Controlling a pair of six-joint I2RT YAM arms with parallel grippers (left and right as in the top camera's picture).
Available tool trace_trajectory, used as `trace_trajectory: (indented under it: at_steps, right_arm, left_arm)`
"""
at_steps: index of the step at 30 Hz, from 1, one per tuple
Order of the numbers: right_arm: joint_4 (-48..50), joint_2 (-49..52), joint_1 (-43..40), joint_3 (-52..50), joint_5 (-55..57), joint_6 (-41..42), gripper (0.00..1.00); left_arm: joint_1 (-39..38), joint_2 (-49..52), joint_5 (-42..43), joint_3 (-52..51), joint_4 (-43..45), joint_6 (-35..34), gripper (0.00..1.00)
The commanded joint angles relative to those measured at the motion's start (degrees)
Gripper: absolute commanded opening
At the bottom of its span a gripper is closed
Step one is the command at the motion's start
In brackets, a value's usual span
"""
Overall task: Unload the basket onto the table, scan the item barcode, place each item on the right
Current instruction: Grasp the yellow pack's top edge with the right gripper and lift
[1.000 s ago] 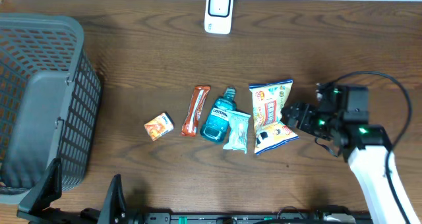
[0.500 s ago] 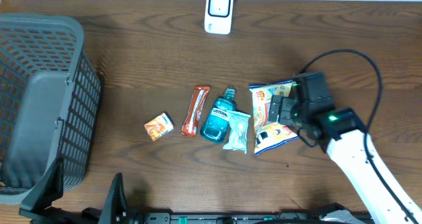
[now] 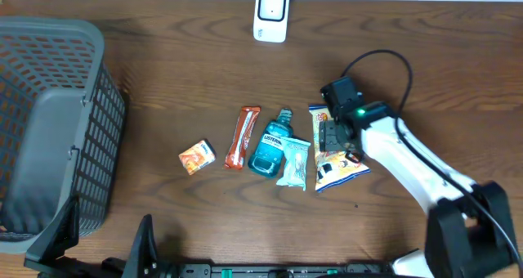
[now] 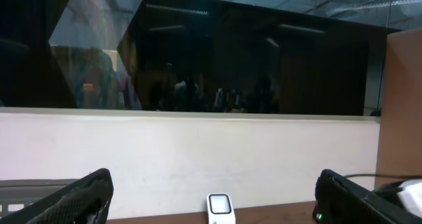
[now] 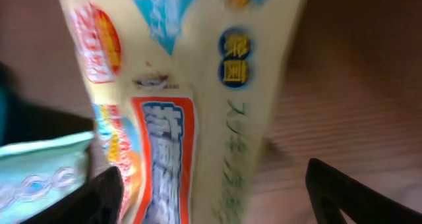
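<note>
A yellow snack bag (image 3: 341, 170) is laid flat at the right end of the item row (image 3: 270, 147), its long axis running far to near. It is straddled by the right gripper (image 3: 333, 136), whose fingers are apart and not clamped.

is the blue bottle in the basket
No, the blue bottle lies on the table beside the red bar, apart from the basket.

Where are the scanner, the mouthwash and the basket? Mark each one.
scanner (image 3: 271, 15), overhead view, its white front.
mouthwash (image 3: 268, 145), overhead view, its label.
basket (image 3: 105, 147), overhead view, its right wall.
</note>
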Motion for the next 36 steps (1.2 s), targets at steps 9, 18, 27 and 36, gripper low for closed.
trace_trajectory:
  at_steps: [9,18,27,36]
  right_arm:
    - [-5.1,1.7,-2.9,5.2,-11.1,17.8,0.02]
    - [-12.3,1.7,-5.7,15.3,-24.9,24.3,0.02]
    - [-12.9,1.7,-5.7,15.5,-22.4,25.7,0.02]
    - [-15.8,1.7,-5.7,15.5,-15.0,25.5,0.08]
  left_arm:
    - [0.3,-0.1,-0.5,-0.4,0.2,-0.3,0.98]
    - [0.3,-0.1,-0.5,-0.4,0.2,-0.3,0.98]
    - [0.3,-0.1,-0.5,-0.4,0.2,-0.3,0.98]
    - [0.3,-0.1,-0.5,-0.4,0.2,-0.3,0.98]
